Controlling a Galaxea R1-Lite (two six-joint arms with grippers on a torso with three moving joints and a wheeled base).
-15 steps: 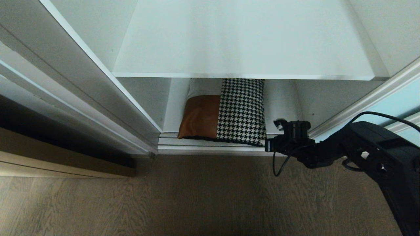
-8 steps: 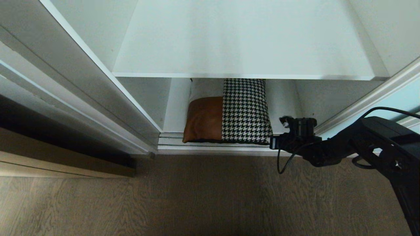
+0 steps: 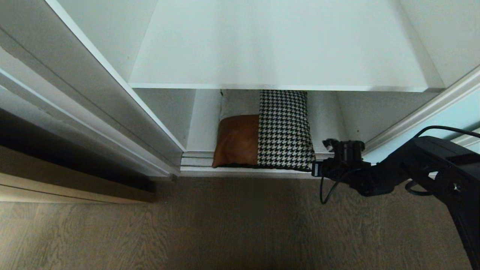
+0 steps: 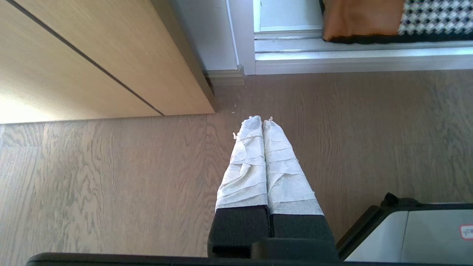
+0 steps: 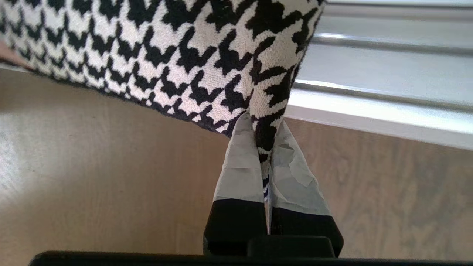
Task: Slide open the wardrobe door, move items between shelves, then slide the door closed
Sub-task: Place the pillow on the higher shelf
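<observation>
Door (image 3: 455,112) is open, slid to the right. My right gripper (image 5: 264,147) pinches the pillow's (image 3: 268,131) houndstooth corner at the bottom shelf's (image 3: 326,123) front edge. Left gripper (image 4: 262,123) hangs closed over the floor. I judge lifting to the upper shelf (image 3: 277,48) and closing remain.

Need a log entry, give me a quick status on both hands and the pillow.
Right hand shut on pillow corner, at the wardrobe's bottom shelf front. Left hand shut, empty, over wood floor. Upper shelf bare; nothing blocking.

The upper shelf (image 3: 277,87) hides the far end of the pillow (image 3: 266,131).
</observation>
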